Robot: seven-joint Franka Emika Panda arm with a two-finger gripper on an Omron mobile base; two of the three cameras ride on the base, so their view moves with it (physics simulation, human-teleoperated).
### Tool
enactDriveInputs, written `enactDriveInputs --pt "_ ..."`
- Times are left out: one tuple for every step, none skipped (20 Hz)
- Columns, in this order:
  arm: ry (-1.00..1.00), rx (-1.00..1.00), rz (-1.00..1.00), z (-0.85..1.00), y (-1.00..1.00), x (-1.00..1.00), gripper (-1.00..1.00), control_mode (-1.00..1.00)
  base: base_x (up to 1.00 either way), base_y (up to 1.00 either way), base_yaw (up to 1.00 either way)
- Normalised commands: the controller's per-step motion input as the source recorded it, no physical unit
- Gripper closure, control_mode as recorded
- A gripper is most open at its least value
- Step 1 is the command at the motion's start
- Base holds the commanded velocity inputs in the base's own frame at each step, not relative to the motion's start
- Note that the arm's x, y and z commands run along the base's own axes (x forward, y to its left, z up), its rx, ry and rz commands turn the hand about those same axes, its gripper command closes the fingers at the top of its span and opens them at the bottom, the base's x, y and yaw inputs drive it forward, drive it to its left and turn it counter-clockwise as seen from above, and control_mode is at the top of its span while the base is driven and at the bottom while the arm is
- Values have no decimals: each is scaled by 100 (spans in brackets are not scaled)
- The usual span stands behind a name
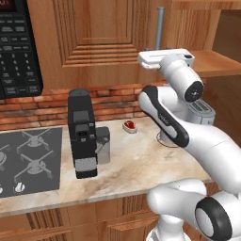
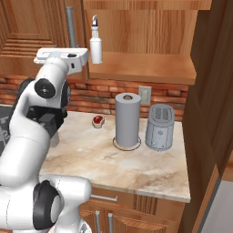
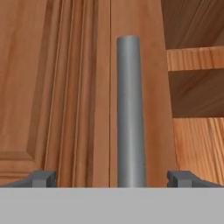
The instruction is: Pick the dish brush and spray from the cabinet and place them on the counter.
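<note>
End effector (image 3: 112,178) is standing wide open w/ nothing held; in my hand view the two dark fingertips (image 3: 43,178) are sitting far apart at the bottom, w/ the grey vertical bar handle (image 3: 130,109) rising between them, not touching either tip as far as I can tell. I'm pointing my hand at the cabinet (image 3: 65,87), at the brown panelled door that carries that handle. Right of the door edge, the cabinet interior is showing open, w/ its wooden shelf (image 3: 194,59) crossing.

Spray (image 2: 95,43) is standing upright on the shelf inside the cabinet, near the shelf's left end in the right base view, just beside the bar handle and just right of my white hand. Dish brush: can't pick it out anywhere.

Counter (image 2: 136,168) below is carrying a grey paper towel roll (image 2: 127,119) upright, w/ a grey toaster (image 2: 159,126) just beside it on its right, and a small red item (image 2: 98,120) near the brick backsplash, apart from both. In the left base view a black coffee machine (image 1: 82,134) is standing on the counter next to the cooktop (image 1: 30,160), and a black microwave panel (image 1: 19,47) is hanging upper left.
</note>
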Motion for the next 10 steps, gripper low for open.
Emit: enactDriveInputs --pt "0 0 0 -5 0 32 -100 -100 0 0 0" --pt "0 0 0 -4 0 31 -100 -100 0 0 0" --pt "0 0 0 -3 0 31 -100 -100 0 0 0" --pt "0 0 0 -3 0 31 -100 -100 0 0 0" --pt "0 0 0 0 0 31 -100 -100 0 0 0" --pt "0 0 0 0 0 32 -100 -100 0 0 0" --pt "0 0 0 0 0 32 -100 -100 0 0 0" --pt "0 0 0 0 0 32 -100 -100 0 0 0" --pt "0 0 0 0 0 32 -100 -100 0 0 0" --pt "0 0 0 0 0 32 -100 -100 0 0 0"
